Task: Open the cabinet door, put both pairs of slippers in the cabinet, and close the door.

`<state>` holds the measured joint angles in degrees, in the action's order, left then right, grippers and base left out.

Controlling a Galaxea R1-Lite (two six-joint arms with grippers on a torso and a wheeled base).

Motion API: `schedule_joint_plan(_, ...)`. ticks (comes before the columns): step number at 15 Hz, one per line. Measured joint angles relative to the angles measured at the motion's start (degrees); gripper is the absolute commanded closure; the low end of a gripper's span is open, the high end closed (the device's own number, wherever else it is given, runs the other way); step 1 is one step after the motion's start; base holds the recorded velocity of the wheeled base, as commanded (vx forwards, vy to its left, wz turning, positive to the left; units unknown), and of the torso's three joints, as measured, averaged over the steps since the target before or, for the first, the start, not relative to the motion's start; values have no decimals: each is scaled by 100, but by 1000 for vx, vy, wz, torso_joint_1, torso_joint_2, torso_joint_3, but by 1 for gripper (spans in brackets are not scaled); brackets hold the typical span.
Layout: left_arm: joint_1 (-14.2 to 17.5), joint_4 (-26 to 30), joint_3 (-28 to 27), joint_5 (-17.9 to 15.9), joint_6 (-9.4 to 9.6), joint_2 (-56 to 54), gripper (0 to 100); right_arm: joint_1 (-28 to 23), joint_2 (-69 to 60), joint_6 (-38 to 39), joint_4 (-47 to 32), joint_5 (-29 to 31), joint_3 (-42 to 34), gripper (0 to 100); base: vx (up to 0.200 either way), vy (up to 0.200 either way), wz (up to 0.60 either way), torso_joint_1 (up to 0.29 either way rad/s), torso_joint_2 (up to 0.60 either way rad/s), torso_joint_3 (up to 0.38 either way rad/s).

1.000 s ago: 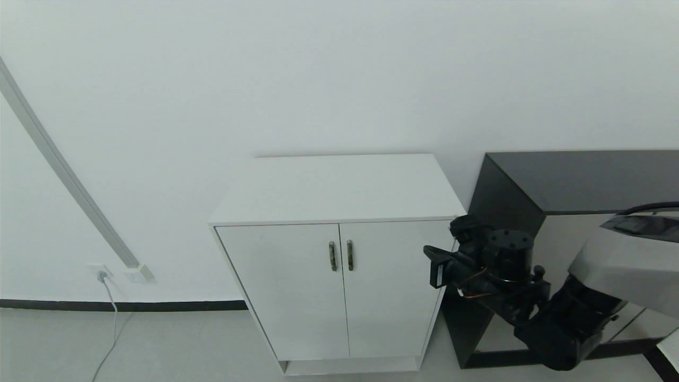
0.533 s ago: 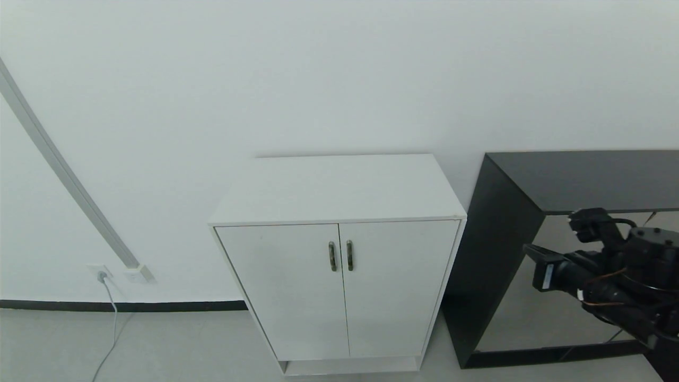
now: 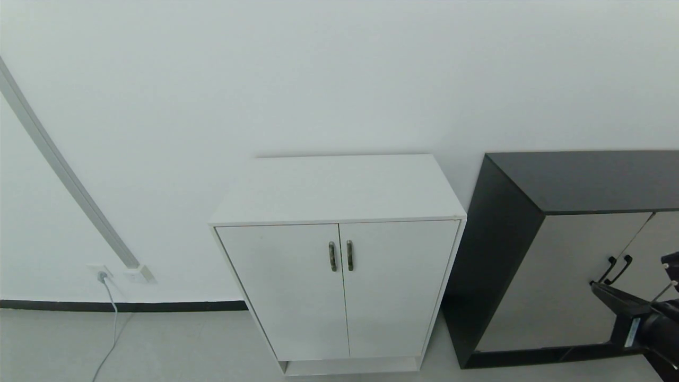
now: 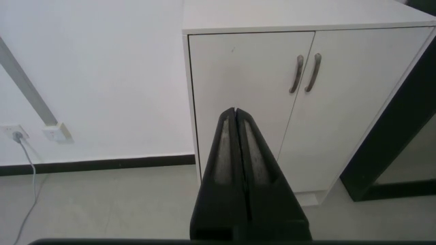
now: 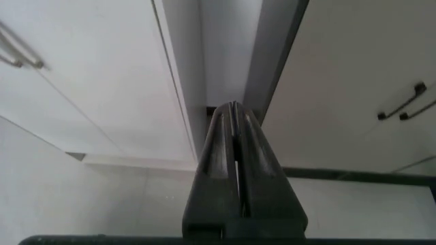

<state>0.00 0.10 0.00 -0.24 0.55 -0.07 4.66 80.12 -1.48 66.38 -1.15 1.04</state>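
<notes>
While both doors sit shut and hide the inside, the cabinet stands upright against the wall, handles vertical at the centre seam. Set back from it, the left gripper, fingers pressed together, faces the left door. The right gripper, likewise pinched together, points at the gap beside the black cabinet.

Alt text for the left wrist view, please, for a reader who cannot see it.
The shut left gripper points at a white cabinet with both doors closed. A black cabinet stands beside it.
</notes>
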Motion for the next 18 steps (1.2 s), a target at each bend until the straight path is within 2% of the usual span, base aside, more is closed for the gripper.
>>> schedule_joint_plan(4, 0, 0, 0, -2, -4, 0, 100, -15, -1159, 28, -1380, -79, -94, 100, 0, 0, 0, 0, 0, 0)
schedule_joint_plan(11, 0, 1, 0, -2, -1, 0, 100, -15, -4109, 201, -4586, -205, -104, 100, 0, 0, 0, 0, 0, 0)
schedule_joint_plan(14, 0, 1, 0, 0, -1, 0, 100, -6, -5161, 388, -5492, -205, -104, 100, 0, 0, 0, 0, 0, 0)
schedule_joint_plan(18, 0, 1, 0, 0, -1, 0, 100, 35, -5975, 528, -6277, -229, -104, 100, 0, 0, 0, 0, 0, 0)
